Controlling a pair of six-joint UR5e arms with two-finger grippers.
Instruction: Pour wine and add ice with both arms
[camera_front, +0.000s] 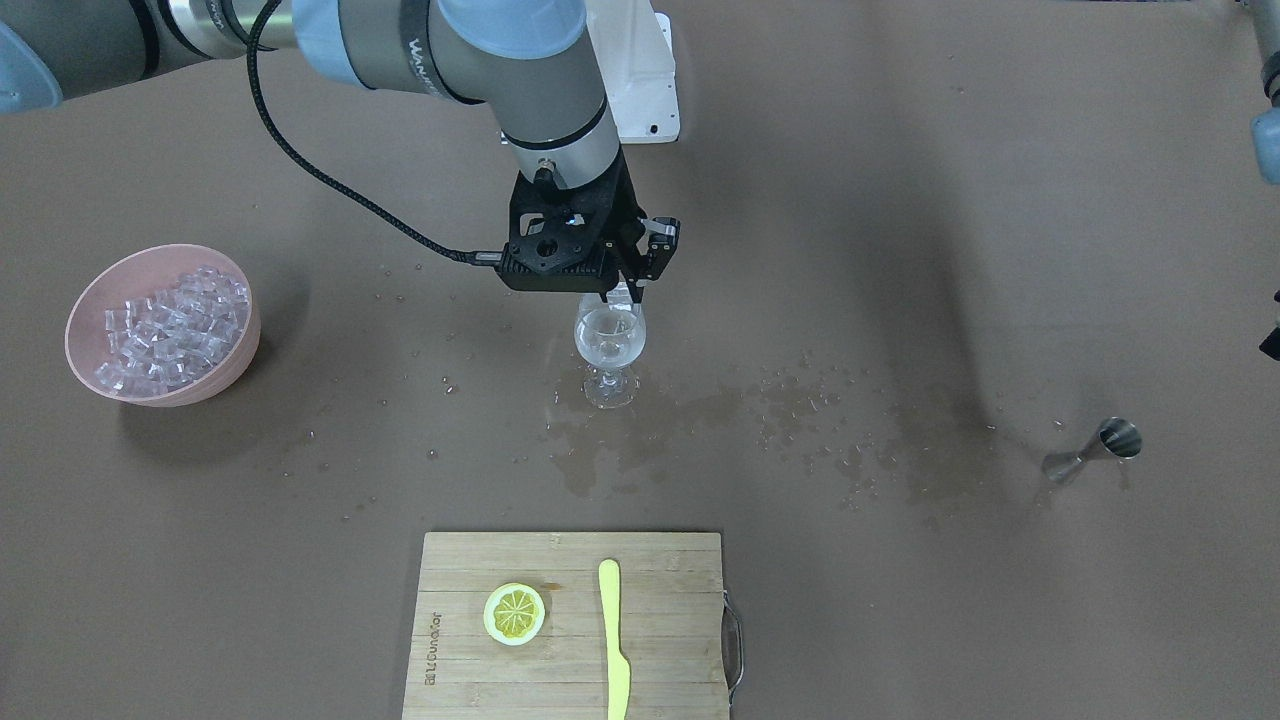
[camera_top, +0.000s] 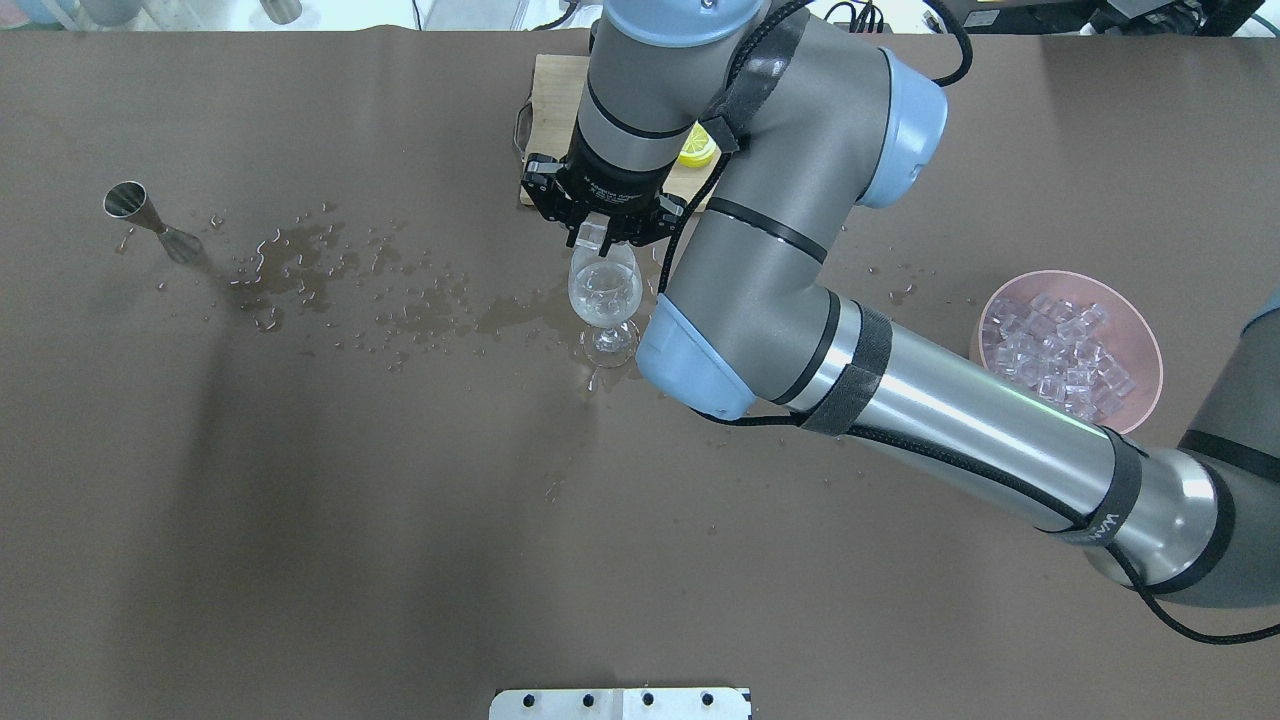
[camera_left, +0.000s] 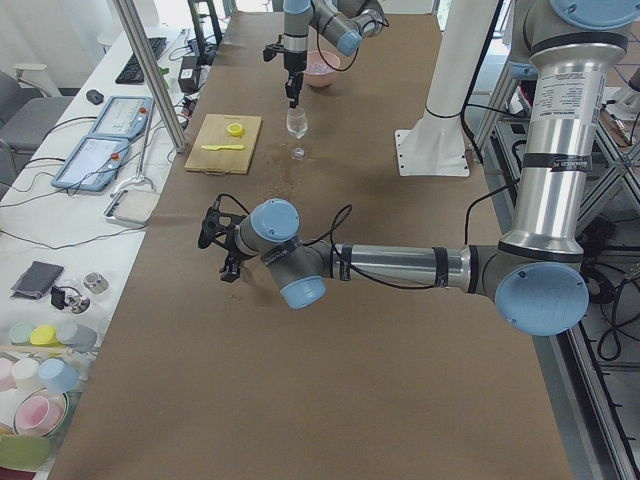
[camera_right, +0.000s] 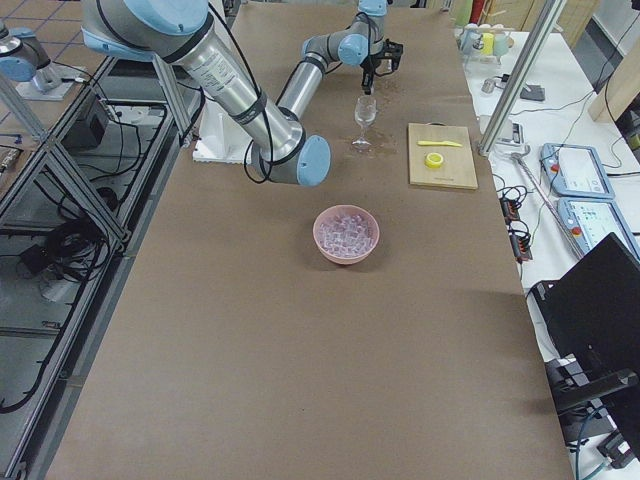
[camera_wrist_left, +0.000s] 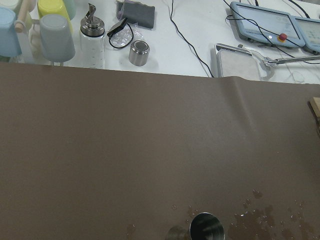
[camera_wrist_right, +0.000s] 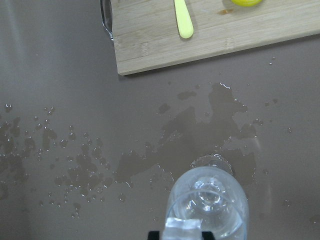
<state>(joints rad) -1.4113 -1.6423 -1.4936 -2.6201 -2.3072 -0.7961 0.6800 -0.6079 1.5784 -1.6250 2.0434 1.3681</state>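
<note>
A stemmed wine glass (camera_front: 609, 338) stands mid-table with a little clear wine in its bowl; it also shows in the overhead view (camera_top: 604, 292) and the right wrist view (camera_wrist_right: 207, 200). My right gripper (camera_front: 626, 291) hangs just above its rim, shut on one ice cube (camera_top: 594, 235), which shows at the bottom of the right wrist view (camera_wrist_right: 181, 230). A pink bowl (camera_front: 90, 300) holds many ice cubes (camera_front: 172, 325). My left gripper (camera_left: 222, 250) hovers near a steel jigger (camera_front: 1095, 452); it is fully open.
Clear liquid is spilled in puddles and drops (camera_front: 800, 420) around the glass and towards the jigger. A wooden cutting board (camera_front: 660, 650) carries a lemon slice (camera_front: 514, 612) and a yellow knife (camera_front: 612, 640). A white pedestal (camera_front: 640, 80) stands behind the glass.
</note>
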